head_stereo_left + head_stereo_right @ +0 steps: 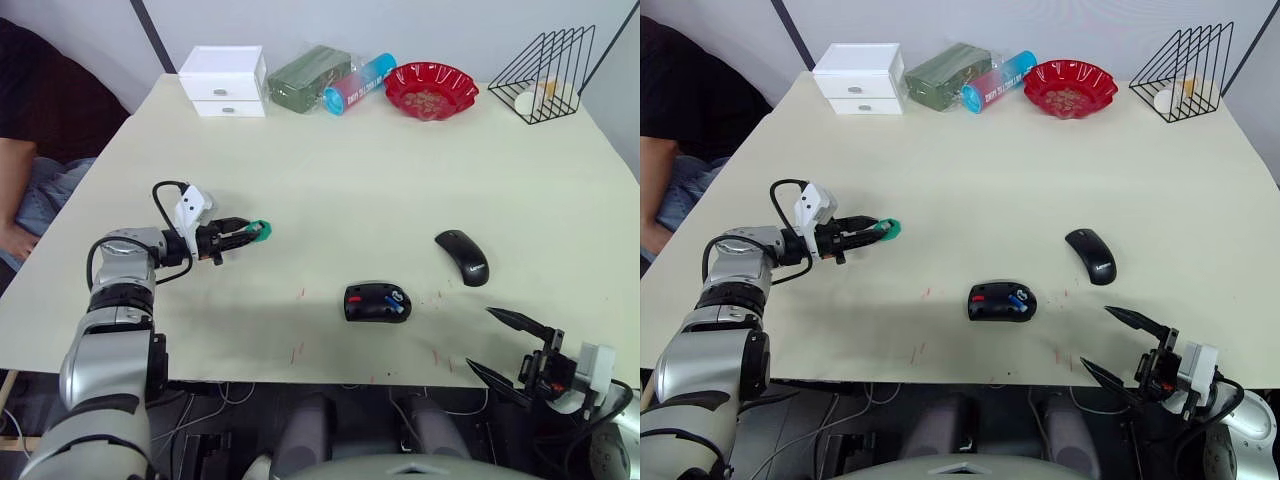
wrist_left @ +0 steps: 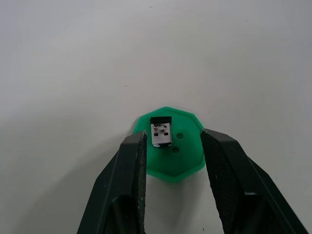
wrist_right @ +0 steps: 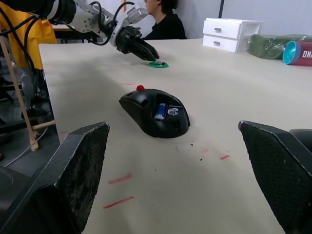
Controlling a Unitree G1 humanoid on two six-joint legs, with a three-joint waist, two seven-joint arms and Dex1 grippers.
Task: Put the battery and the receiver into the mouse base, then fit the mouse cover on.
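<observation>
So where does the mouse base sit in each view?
Left eye view: mouse base, near the front table edge, left of the mouse cover.
Right eye view: same spot.
Left wrist view: not in it.
Right wrist view: centre, battery inside.
Shared landmark: the green disc at the left claw.

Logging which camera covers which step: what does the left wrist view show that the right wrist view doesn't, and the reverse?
Left wrist view: the receiver in detail, a small silver and black plug lying on the green disc, between the left gripper's open fingers.

Right wrist view: the mouse base with the battery already seated inside, seen between the right gripper's wide-open fingers, plus the white drawer unit.

Both: the green disc, the left gripper at it, and the pale table.
</observation>
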